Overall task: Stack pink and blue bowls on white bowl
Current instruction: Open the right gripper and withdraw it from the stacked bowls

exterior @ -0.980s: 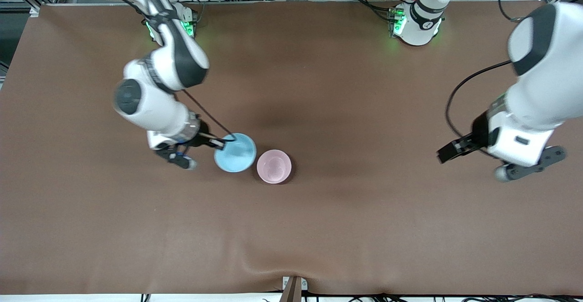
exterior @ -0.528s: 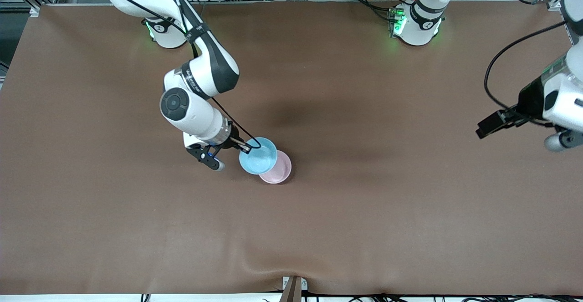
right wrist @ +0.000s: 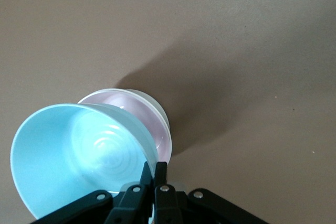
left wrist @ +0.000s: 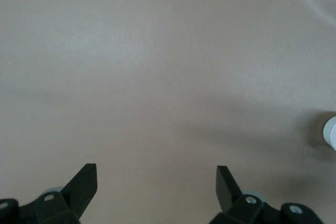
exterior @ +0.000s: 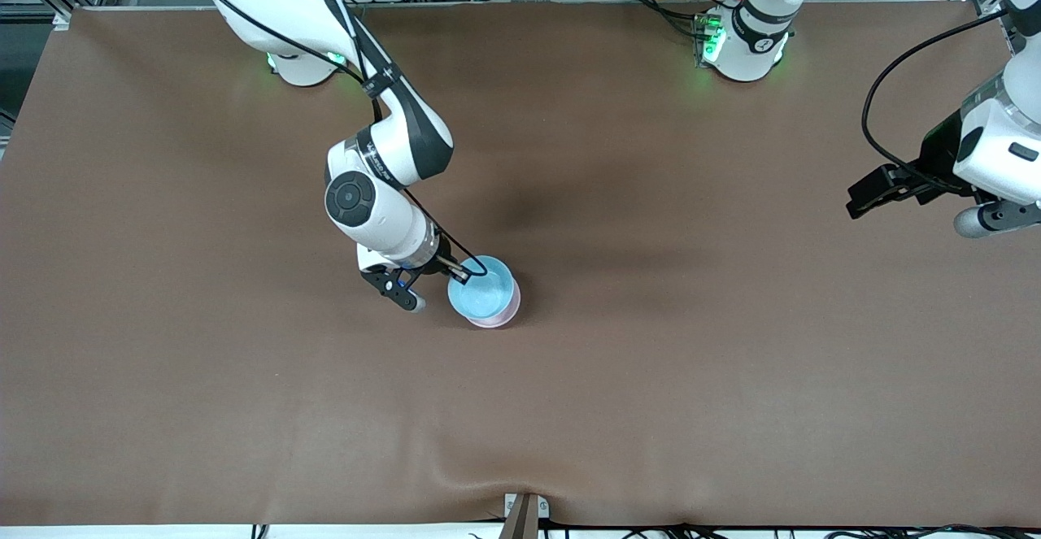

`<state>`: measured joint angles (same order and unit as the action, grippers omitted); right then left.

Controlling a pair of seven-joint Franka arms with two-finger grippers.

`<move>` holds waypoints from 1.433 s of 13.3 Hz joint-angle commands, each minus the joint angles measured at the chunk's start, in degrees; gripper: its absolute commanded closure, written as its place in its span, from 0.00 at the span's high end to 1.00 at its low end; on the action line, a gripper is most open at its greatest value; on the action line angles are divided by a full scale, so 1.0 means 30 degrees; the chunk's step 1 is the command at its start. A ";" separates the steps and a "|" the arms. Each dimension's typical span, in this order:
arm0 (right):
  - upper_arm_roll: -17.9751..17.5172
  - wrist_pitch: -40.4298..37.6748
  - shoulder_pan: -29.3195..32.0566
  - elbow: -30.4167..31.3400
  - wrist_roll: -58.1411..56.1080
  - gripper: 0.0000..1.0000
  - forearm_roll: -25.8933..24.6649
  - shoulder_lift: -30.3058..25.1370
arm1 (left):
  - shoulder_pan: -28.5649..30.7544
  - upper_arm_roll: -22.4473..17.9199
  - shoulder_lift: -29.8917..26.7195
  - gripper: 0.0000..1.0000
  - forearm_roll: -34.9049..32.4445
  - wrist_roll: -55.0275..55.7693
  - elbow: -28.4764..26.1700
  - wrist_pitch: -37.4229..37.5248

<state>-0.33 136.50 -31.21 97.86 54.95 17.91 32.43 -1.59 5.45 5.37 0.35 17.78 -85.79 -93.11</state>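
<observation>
**Blue bowl carried over the pink one**

Moved since a second ago: my right arm has swung the blue bowl [exterior: 482, 287] from beside the pink bowl [exterior: 498, 318] to directly over it, so only a thin pink crescent shows at the edge nearer the front camera. From the front view, the right claw [exterior: 459, 273] pinches the blue bowl's rim on the side toward the right arm's end of the worktop [exterior: 651, 401]. Both bowls sit about mid-worktop. My left arm has pulled back and now waits near its own end, its left claw [exterior: 864, 197] up over bare brown surface.

On the left wrist view, the left claw [left wrist: 156, 182] is released, its two dark fingers [left wrist: 84, 182] spread wide apart with only worktop [left wrist: 168, 66] between them.

On the right wrist view, the right claw [right wrist: 154, 174] is clenched on the blue bowl's [right wrist: 79, 156] rim, the fingertips [right wrist: 160, 170] pressed together with the wall between them. The blue bowl is tilted and overlaps the pink bowl [right wrist: 142, 114], which is nested in a white bowl [right wrist: 157, 109] whose rim shows just around it. I cannot tell whether blue is touching pink.
</observation>
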 commanded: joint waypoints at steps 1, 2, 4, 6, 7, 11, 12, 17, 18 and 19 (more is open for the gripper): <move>0.0227 0.0319 -0.0376 -0.0511 0.0317 0.00 0.0124 0.0672 | 0.0471 0.0147 -0.0442 1.00 0.0292 -0.0916 -0.0553 -0.0253; 0.0228 0.0349 -0.0406 -0.0510 0.0317 0.00 0.0095 0.0702 | 0.0471 0.0147 -0.0442 1.00 0.0351 -0.0916 -0.0553 -0.0253; 0.0228 0.0873 -0.0406 -0.0510 0.0317 0.00 0.0095 0.0965 | 0.0471 0.0147 -0.0471 1.00 0.0352 -0.0916 -0.0582 -0.0224; 0.0228 0.1052 -0.0406 -0.0510 0.0317 0.00 0.0095 0.1171 | 0.0471 0.0147 -0.0471 1.00 0.0381 -0.0916 -0.0582 -0.0166; 0.0228 0.1023 -0.0406 -0.0510 0.0317 0.00 0.0095 0.1200 | 0.0471 0.0147 -0.0471 1.00 0.0410 -0.0916 -0.0670 -0.0165; 0.0228 0.0965 -0.0406 -0.0569 0.0259 1.00 0.0124 0.1143 | 0.0617 0.0147 -0.0413 1.00 0.0556 -0.0945 -0.0554 -0.0165; 0.0228 0.0877 -0.0406 -0.0772 0.0201 1.00 0.0124 0.1026 | 0.0647 0.0118 -0.0413 1.00 0.0673 -0.0945 -0.0582 -0.0194; 0.0607 -0.0788 0.0382 -0.1243 -0.0179 1.00 0.0095 -0.0231 | 0.0911 0.0118 -0.0325 1.00 0.0703 -0.1033 -0.0554 -0.0282; 0.0637 -0.1084 0.0733 -0.1243 -0.0587 1.00 0.0066 -0.0670 | 0.0911 0.0118 -0.0354 1.00 0.0675 -0.1033 -0.0582 -0.0283; 0.0638 -0.1435 0.1142 -0.1214 -0.1374 1.00 0.0066 -0.0994 | 0.0882 0.0118 -0.0354 1.00 0.0674 -0.1033 -0.0612 -0.0283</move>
<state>1.86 135.00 -30.27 93.36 54.01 17.87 32.85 0.40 5.44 5.37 1.19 15.87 -86.50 -93.22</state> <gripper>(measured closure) 0.000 0.000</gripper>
